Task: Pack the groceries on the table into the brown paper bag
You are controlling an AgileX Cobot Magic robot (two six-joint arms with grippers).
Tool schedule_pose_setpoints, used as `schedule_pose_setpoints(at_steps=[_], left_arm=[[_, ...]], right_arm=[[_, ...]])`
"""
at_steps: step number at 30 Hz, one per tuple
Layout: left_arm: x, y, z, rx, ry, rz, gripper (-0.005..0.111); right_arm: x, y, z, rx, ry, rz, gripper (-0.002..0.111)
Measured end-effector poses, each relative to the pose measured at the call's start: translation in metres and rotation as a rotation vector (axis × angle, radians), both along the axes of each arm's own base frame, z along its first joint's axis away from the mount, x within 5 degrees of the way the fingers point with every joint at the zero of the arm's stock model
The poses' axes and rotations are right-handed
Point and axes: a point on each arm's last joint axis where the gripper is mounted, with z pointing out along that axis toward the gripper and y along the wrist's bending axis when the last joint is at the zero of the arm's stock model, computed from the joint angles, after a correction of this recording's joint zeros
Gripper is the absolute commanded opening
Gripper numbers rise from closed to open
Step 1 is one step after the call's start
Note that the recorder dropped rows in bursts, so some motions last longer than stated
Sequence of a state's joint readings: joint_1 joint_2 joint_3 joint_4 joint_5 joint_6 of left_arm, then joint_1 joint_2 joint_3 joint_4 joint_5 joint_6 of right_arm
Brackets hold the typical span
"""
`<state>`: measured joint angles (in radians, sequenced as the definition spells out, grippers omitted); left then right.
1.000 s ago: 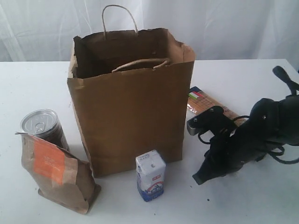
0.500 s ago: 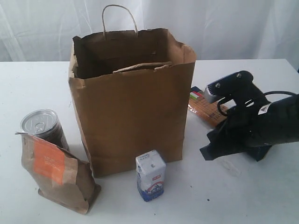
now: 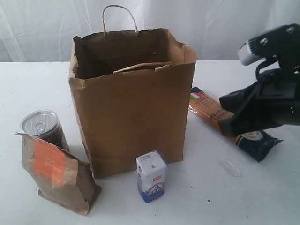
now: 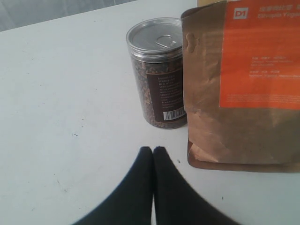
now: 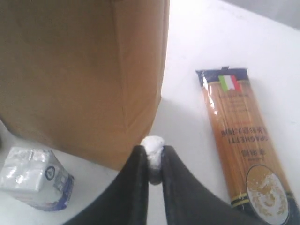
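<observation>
The brown paper bag (image 3: 131, 108) stands open on the white table (image 3: 28, 84). Left of it are a silver-topped can (image 3: 41, 125) and a kraft pouch with an orange label (image 3: 56, 173). A white-blue carton (image 3: 151, 176) stands in front of the bag. The spaghetti packet (image 3: 208, 108) lies flat to its right. My right gripper (image 3: 224, 123) hovers above that packet, shut on a small white lump (image 5: 152, 149). The carton (image 5: 33, 180) and spaghetti (image 5: 239, 140) lie below it. My left gripper (image 4: 153, 151) is shut and empty, close to the can (image 4: 157, 75) and pouch (image 4: 243, 84).
A small clear scrap (image 3: 232, 168) lies on the table right of the carton. A white curtain (image 3: 211, 23) hangs behind the table. The left arm is out of the exterior view.
My right arm has lifted and swung up to the right, uncovering the spaghetti packet's dark end. The bag's near handle has drooped. The left gripper has stayed put.
</observation>
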<state>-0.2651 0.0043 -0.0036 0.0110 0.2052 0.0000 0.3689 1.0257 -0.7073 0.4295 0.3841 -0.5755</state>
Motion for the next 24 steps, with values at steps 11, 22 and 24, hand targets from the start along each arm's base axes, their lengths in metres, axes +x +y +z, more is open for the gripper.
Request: schedule_pose_setpoints(at_steps=[11,22,24], left_arm=[[0.0,0.0,0.0,0.0,0.0,0.0,0.0],[0.0,0.0,0.0,0.0,0.0,0.0,0.0],[0.0,0.0,0.0,0.0,0.0,0.0,0.0]], right_arm=[[0.011,0.015,0.07,0.079,-0.192,0.044,0.0],[0.052,0.069,0.082,0.072,-0.178,0.159,0.0],[0.059,0.079,0.076,0.063,-0.157,0.176,0.0]])
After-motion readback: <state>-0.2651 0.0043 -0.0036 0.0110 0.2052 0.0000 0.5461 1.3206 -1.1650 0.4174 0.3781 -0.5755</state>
